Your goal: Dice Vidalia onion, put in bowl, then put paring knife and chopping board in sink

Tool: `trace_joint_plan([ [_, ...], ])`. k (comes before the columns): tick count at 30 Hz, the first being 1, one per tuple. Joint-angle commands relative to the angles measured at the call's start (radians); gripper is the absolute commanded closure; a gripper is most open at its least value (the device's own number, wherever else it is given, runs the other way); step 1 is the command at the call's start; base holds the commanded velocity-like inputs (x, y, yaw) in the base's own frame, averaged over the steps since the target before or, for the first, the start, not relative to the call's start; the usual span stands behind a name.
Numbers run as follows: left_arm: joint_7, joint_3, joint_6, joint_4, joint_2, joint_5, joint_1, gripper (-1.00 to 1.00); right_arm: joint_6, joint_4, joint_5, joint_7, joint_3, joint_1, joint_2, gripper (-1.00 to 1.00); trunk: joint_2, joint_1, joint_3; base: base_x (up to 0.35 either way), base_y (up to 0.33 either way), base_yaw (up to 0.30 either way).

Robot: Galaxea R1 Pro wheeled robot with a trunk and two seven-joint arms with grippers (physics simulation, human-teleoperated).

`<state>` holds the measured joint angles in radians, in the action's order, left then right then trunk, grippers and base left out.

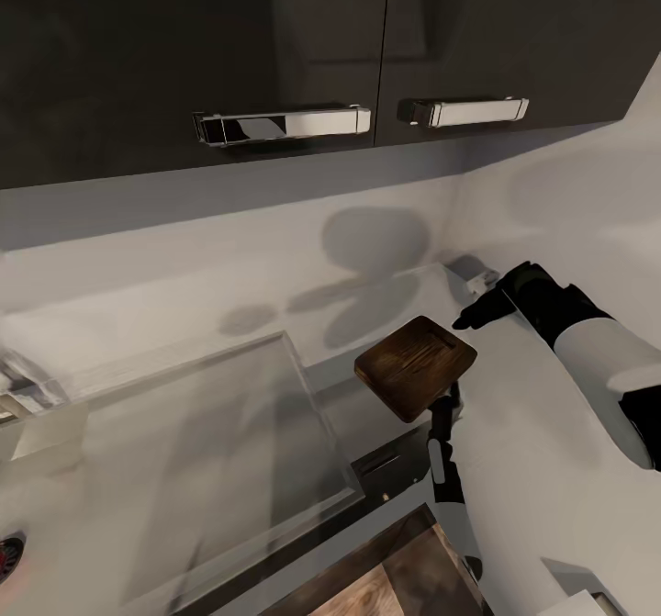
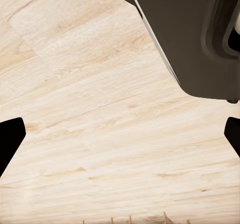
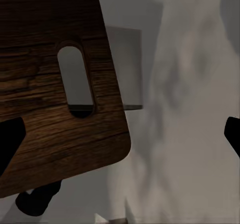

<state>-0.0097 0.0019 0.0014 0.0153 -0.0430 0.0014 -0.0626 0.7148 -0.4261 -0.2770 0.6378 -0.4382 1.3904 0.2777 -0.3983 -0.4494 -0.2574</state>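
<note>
The chopping board (image 1: 416, 366), dark brown with a slot handle, hangs tilted just above the countertop (image 1: 542, 451), right of the sink (image 1: 303, 359). My right gripper (image 1: 464, 318) points at the board's handle end from the right. In the right wrist view the board (image 3: 60, 99) lies close ahead, and the right gripper (image 3: 120, 139) is open, its dark fingertips (image 3: 10, 144) far apart. I cannot tell what holds the board up. My left gripper (image 2: 120, 139) is open over pale wood floor. The onion, paring knife and bowl are out of view.
Dark wall cabinets with chrome handles (image 1: 280, 125) hang low over the counter. A slim black-and-white jointed part (image 1: 450, 478) rises to the board's underside near the counter's front edge. Wood floor (image 1: 386, 588) shows below. A dark robot part (image 2: 190, 34) looms beside the left gripper.
</note>
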Motion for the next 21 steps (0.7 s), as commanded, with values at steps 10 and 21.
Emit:
trace_joint_plan([
  [10, -0.001, 0.000, 0.000, 0.002, 0.001, 0.000, 0.000, -1.00, 0.012, -0.003, -0.012, 0.206, 0.000, 0.002, 0.000, -1.00, -0.002, -0.001, -0.002, 0.000, 0.000, 0.000],
  [21, -0.001, 0.001, 0.000, 0.002, 0.002, 0.000, 0.000, -1.00, 0.012, -0.004, -0.013, 0.208, 0.000, 0.002, 0.004, -1.00, -0.002, -0.001, -0.005, 0.000, 0.000, 0.000],
])
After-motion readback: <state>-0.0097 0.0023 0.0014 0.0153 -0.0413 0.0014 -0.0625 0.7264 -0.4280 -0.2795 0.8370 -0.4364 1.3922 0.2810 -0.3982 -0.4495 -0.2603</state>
